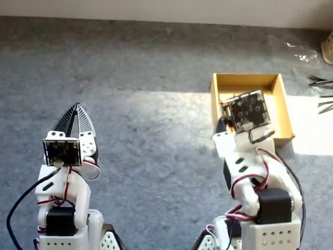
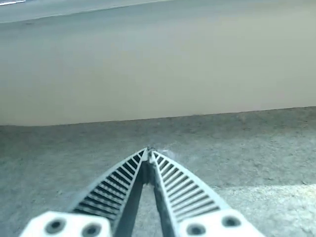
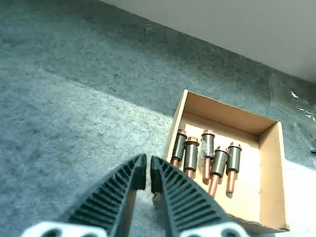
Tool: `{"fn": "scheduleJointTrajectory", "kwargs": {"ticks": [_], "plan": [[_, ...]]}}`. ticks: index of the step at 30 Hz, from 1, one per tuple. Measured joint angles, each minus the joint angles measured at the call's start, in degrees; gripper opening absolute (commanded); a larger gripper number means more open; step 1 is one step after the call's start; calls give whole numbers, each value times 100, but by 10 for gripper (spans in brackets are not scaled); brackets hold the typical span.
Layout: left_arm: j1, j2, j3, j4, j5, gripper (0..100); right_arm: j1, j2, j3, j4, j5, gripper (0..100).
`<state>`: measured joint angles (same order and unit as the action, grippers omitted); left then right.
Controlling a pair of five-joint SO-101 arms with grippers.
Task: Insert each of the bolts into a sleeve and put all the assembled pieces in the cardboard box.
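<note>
Five sleeved bolts (image 3: 207, 160) lie side by side in the cardboard box (image 3: 222, 111) at far right, while the right gripper (image 3: 148, 170) above its near edge and the left gripper (image 2: 149, 152) are both pinched together, empty.

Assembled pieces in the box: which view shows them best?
Right wrist view: five assembled pieces lie in plain sight in the cardboard box. In the high view the right arm covers them; the left wrist view faces carpet and wall.

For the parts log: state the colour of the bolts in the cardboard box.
The bolts are copper-orange; right wrist view shows them best.
</note>
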<state>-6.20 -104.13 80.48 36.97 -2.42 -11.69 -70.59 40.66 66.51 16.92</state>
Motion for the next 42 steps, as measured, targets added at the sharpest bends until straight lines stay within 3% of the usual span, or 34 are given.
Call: {"fn": "scheduleJointTrajectory", "kwargs": {"ticks": [17,22,33,42], "plan": [[448,0,-18,308,0,7,-158,-3270,2171,-308,-273,4],[343,0,-18,308,0,7,-149,-3367,2303,-308,-325,4],[88,0,-18,308,0,7,712,-3376,2303,-273,-510,4],[35,0,316,308,0,7,791,-3402,2796,18,-527,4]]}}
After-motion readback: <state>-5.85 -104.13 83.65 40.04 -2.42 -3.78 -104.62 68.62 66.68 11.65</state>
